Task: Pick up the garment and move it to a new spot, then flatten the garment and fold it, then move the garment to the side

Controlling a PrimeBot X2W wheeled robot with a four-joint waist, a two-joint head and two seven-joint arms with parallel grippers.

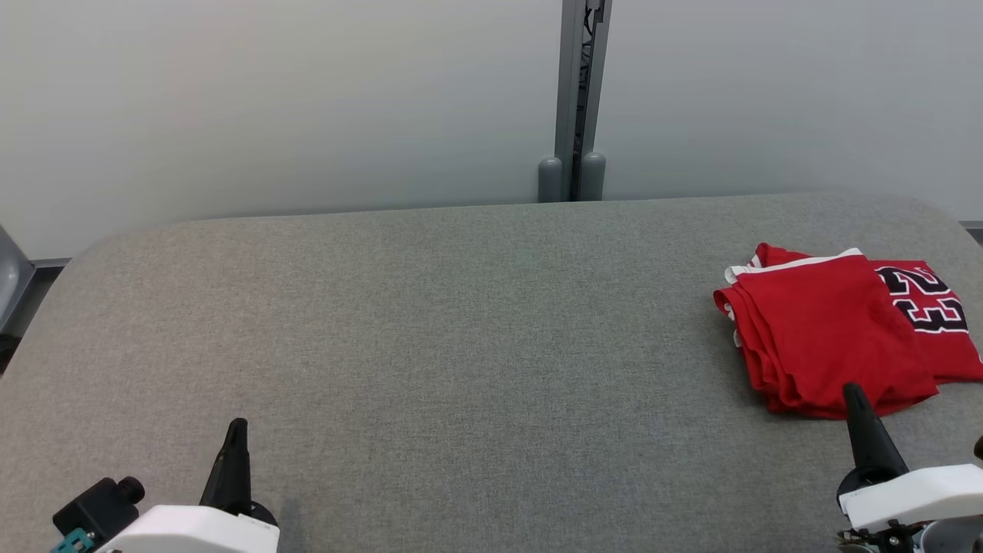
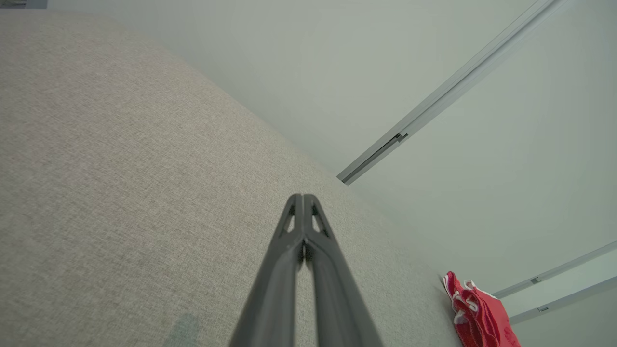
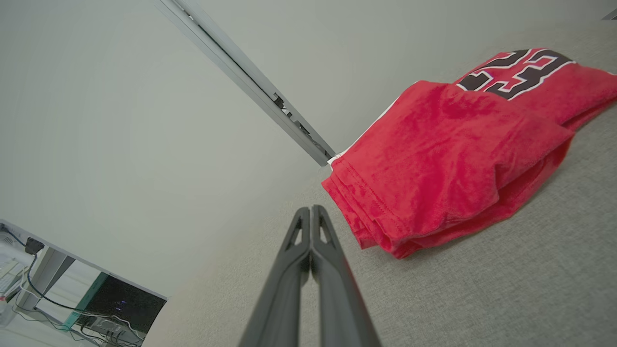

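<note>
A folded red garment (image 1: 837, 338) lies on the right side of a grey fabric-covered worktop (image 1: 461, 322), close to its right edge and well apart from the broad bare middle. It is stacked in several layers with the folded edges facing the worktop's centre. White trim (image 1: 799, 263) shows along the far edge, and a black, white-outlined number 23 (image 1: 925, 301) is visible on the lower layer that sticks out to the right. The robot's right gripper (image 1: 851, 390) points at the near edge of the garment, its two dark fingers pressed together tip to tip. The right wrist view places them just beside the garment's near corner, with a sliver of grey surface between cloth and fingers, not clamped on it. The left gripper (image 1: 236, 424) sits over the near left part of the worktop, well apart from the garment, its fingers likewise pressed together, as the left wrist view makes plain. Behind the worktop stand pale wall panels (image 1: 269, 100) joined by a grey upright post (image 1: 581, 92). In the right wrist view, what looks like a dark computer case (image 3: 120, 303) with cables sits beyond the worktop's end.
</note>
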